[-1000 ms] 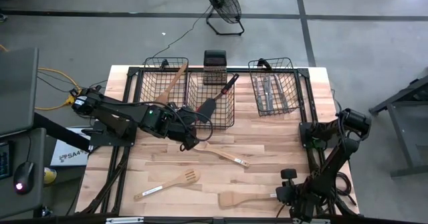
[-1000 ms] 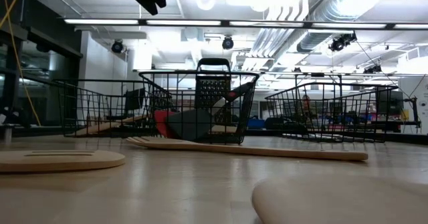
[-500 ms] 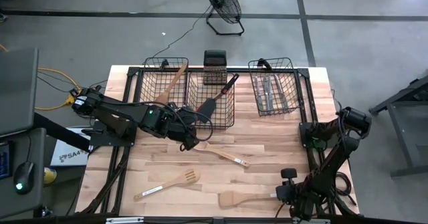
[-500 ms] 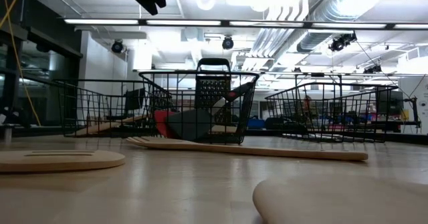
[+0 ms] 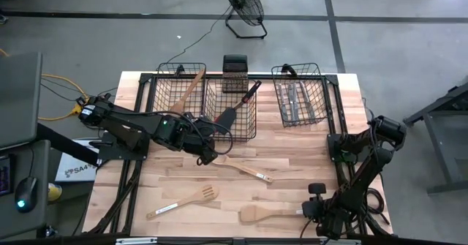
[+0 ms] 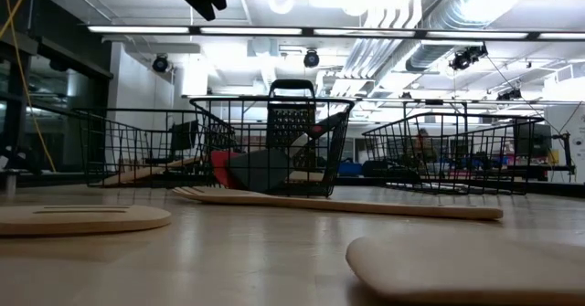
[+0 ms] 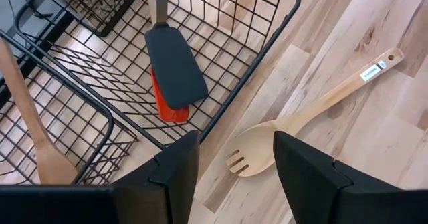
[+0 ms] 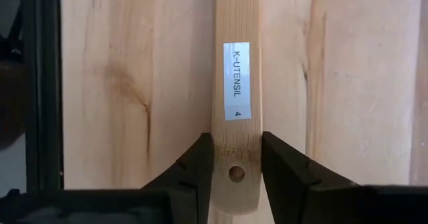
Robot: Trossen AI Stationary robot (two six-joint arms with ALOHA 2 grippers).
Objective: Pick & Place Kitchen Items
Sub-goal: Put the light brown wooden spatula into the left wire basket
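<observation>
Wooden flat spatula (image 5: 267,215), pinched at its handle by the right hand (image 8: 235,158), has tilted since earlier; 3 black wire baskets (image 5: 232,110) lie beyond; left hand (image 7: 234,158) spread above the pale forked spoon (image 7: 294,127).

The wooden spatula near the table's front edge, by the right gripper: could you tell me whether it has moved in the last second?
Yes. The wooden spatula has shifted slightly rightward, toward the right gripper shut on its handle, judged against the slotted spatula.

The wooden spatula (image 8: 235,83) runs off the edge in the right wrist view, so its flat end is hidden. In the low view it (image 6: 475,268) is blurry and cut off too.
</observation>
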